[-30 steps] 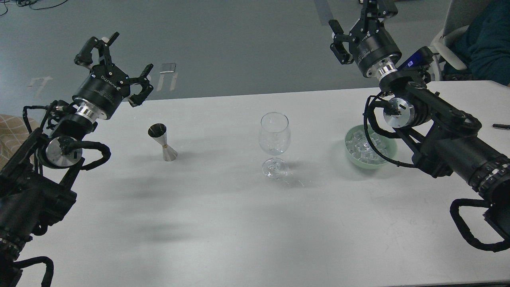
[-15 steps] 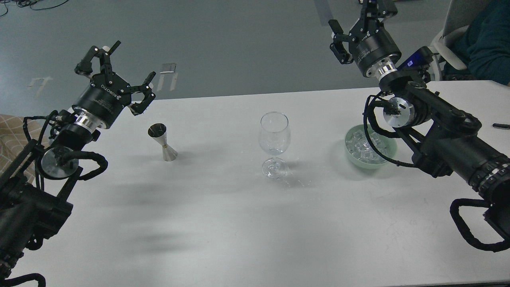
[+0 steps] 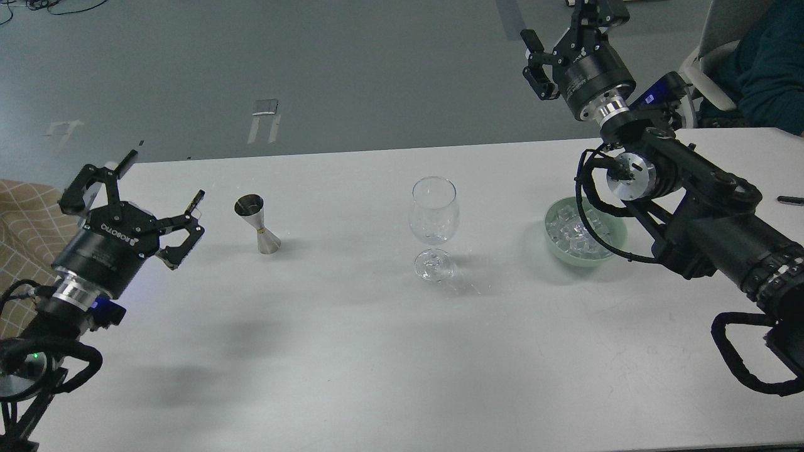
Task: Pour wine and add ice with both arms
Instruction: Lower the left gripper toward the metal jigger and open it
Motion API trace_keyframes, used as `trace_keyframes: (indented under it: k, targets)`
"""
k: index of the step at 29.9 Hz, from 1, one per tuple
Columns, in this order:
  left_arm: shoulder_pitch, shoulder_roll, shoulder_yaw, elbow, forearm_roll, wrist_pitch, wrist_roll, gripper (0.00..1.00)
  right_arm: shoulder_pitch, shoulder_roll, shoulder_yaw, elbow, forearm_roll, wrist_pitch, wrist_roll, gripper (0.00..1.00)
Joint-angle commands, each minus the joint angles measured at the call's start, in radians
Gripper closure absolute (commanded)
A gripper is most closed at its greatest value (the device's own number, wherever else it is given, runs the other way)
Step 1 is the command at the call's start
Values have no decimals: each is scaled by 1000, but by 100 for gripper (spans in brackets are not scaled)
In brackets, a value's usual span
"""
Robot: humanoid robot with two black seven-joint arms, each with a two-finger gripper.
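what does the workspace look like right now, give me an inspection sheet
surface: white table, bare in front.
job's things: steel measuring cup upright at left; wine glass upright in the middle, contents too clear to judge; ice heaped in a green bowl at right.
clutter: dark pen-like thing at the right edge.
grippers: left gripper open, beside the measuring cup, not touching; right gripper open, raised beyond the bowl.
cables: black loops hang over the bowl.
surroundings: grey floor with tape marks; a seated person at far right.
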Motion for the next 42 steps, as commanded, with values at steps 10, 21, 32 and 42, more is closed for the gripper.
trace_keyframes:
  k: [10,21,32,42]
  targets:
    - [-17,-285,-13,170,11,158,54,2,-3,2,-6,0,0,-1,0,0]
    - [-149,-354,-3,334,13,162,55,2,-11,0,-4,-1,-1,-1,0,0]
    - [-256,-386,9,466,24,159,58,2,-15,-1,-6,0,-1,-1,0,0]
    - [-305,-418,10,521,34,158,58,2,-17,2,-6,-1,-8,-1,0,0]
